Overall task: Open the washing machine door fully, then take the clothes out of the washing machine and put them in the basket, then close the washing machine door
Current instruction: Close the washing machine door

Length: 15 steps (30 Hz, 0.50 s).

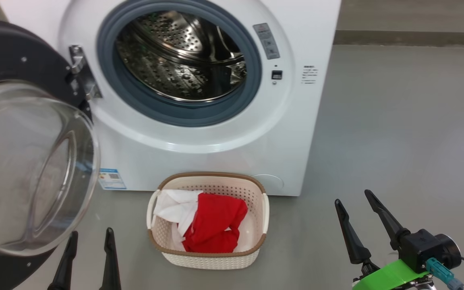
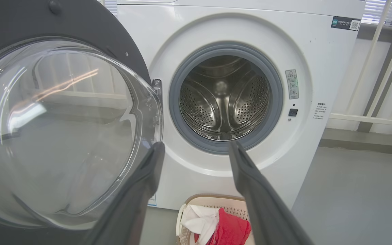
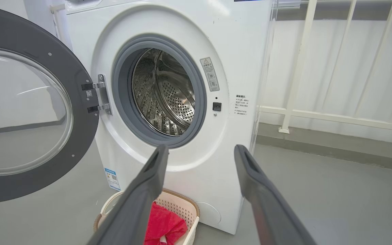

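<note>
Nearest to me, at the lower left of the head view, my left gripper [image 1: 91,233] has its two dark fingers spread wide and holds nothing. At the lower right my right gripper [image 1: 353,197] is spread just as wide and is also empty. I judge both hang back low so that the mouth of the washing machine [image 1: 296,121] is clear of them.

Just above my left fingers the washing machine door [image 1: 26,161] is swung wide on its hinge [image 1: 79,72], filling the left side of the frame. That puts my left gripper close to the door's lower rim, handy for the push that would shut it.

Between my grippers, lower centre, the basket [image 1: 212,175] sits on the floor [image 1: 397,141] close against the machine's base, right under the opening, so the way from drum to basket is short. The clothes [image 1: 214,225] lie inside it, red heaped beside white.

Upper centre, the drum [image 1: 183,56] looks bare, so I judge only the closing is left. The grey rubber ring [image 1: 253,76] hides the drum's front floor, though, so a stray piece could lie there. Part of the door is cut off by the left edge, its handle side is out of sight, and the bulging glass blurs whatever is behind it
</note>
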Available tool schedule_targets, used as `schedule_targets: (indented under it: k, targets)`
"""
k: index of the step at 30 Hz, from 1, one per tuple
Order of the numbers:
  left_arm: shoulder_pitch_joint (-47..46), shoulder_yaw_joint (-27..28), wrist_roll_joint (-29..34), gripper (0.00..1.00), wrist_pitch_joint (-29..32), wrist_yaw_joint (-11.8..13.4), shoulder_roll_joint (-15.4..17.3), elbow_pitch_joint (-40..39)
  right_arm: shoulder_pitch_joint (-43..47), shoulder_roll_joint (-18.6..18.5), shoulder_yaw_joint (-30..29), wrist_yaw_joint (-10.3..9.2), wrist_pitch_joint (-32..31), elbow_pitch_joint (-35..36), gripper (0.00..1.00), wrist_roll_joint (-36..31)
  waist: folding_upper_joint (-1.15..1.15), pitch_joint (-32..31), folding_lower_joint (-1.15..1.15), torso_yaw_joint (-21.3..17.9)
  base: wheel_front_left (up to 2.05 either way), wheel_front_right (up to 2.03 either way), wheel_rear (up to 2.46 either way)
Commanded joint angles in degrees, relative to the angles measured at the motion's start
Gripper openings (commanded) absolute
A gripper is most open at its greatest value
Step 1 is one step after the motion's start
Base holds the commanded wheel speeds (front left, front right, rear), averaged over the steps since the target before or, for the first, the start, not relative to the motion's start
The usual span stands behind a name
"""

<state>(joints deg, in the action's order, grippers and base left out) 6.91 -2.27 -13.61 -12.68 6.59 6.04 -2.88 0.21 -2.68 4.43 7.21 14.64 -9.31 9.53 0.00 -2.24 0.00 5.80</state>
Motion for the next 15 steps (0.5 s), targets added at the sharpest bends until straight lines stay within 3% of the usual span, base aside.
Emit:
schedule_targets:
  k: [1, 8, 15]
  targets:
    - [-0.9, 1.5, 0.3, 1.0, 0.1, 0.0, 0.9, -1.9, -0.8, -0.2, 1.7, 0.28, 0.3, 1.7, 1.0, 0.2, 0.0, -0.4, 0.0, 3.4, 0.0, 0.0, 0.0]
    - [-0.3, 1.1, 0.7, 1.0, 1.3, 0.2, 1.6, -2.7, -0.5, -0.2, 2.5, 0.28, 0.3, 2.4, 1.0, 0.9, 0.0, -0.7, 0.0, 7.6, 0.0, 0.0, 0.0]
    - [0.1, 1.3, 2.4, 1.0, 2.9, 2.0, 2.6, -3.3, 0.0, -0.2, 2.9, 0.28, 0.3, 2.3, 1.0, 1.4, 0.0, -1.0, 0.0, 11.9, 0.0, 0.0, 0.0]
